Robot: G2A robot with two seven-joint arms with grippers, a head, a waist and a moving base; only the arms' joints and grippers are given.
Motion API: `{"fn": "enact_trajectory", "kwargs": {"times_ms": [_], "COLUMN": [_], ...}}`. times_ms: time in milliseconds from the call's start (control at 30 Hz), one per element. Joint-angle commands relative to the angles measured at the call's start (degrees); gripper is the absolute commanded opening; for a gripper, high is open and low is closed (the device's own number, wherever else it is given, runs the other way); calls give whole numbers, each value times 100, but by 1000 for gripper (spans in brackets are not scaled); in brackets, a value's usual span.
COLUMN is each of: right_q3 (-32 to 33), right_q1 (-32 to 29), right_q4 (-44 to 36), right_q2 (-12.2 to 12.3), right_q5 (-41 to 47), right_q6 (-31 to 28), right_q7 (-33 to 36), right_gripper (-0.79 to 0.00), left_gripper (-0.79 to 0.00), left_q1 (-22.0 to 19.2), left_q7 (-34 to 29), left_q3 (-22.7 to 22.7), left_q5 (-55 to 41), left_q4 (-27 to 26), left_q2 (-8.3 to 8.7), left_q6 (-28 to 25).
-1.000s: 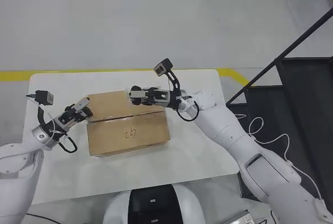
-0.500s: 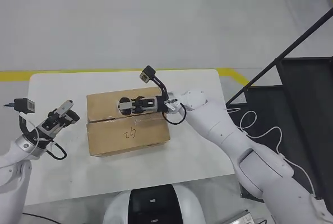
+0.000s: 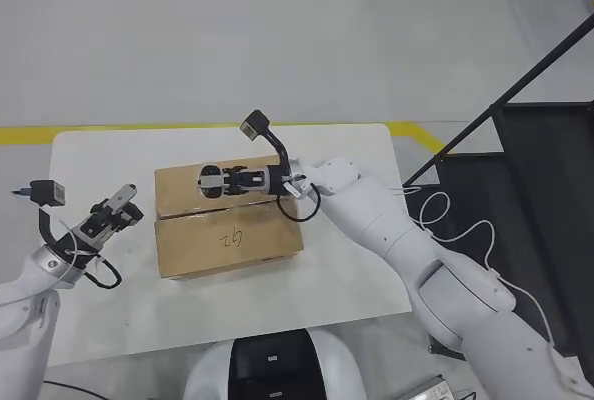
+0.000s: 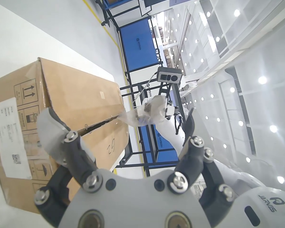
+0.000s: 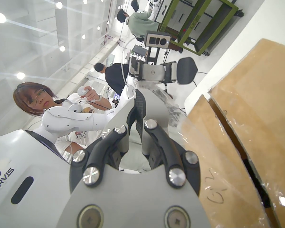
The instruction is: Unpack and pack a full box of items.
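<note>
White table (image 3: 357, 280) carries the closed cardboard box (image 3: 227, 240) at its middle, and my left claw (image 3: 127, 200) hangs just off the box's left end, fingers apart and holding nothing. Over the far flap beside the seam, my right claw (image 3: 207, 181) is pinched together on a crumpled strip of clear tape (image 4: 147, 112). I judge a low, steady pull along the seam would strip it cleanly, with the left claw bracing the box.

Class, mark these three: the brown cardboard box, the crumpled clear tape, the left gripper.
Brown cardboard box (image 3: 262, 245): top view, on its near top flap.
Crumpled clear tape (image 4: 152, 110): left wrist view, on the bunched wad.
Left gripper (image 3: 130, 198): top view, between its open jaws.
</note>
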Motion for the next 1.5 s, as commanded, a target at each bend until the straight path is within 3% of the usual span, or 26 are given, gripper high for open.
{"fn": "enact_trajectory", "kwargs": {"times_ms": [0,467,667,1200,1467], "right_q3": [107,1108,1402,364,-117], "right_q1": [-20,-647,-919,-383,-96], "right_q4": [-97,-1346,-1831,-583,-42], "right_q2": [62,720,924,380,114], "right_q5": [-124,-961,-1124,-1204,-1550], "right_q6": [-133,-1283,-1490,-1492,-1088], "right_q7": [-133,-1283,-1491,-1706,-1402], "right_gripper": [-785,-785,-785,-785,-785], "left_gripper": [0,0,0,0,0], "left_q1": [-29,-186,-239,48,100], "left_q7": [-12,-144,-167,-55,-101], "left_q3": [45,112,172,72,14], "left_q5": [58,271,321,474,493], "left_q4": [82,207,218,-104,-157], "left_q2": [-5,-12,-20,-31,-32], "left_q6": [-13,41,41,125,106]}}
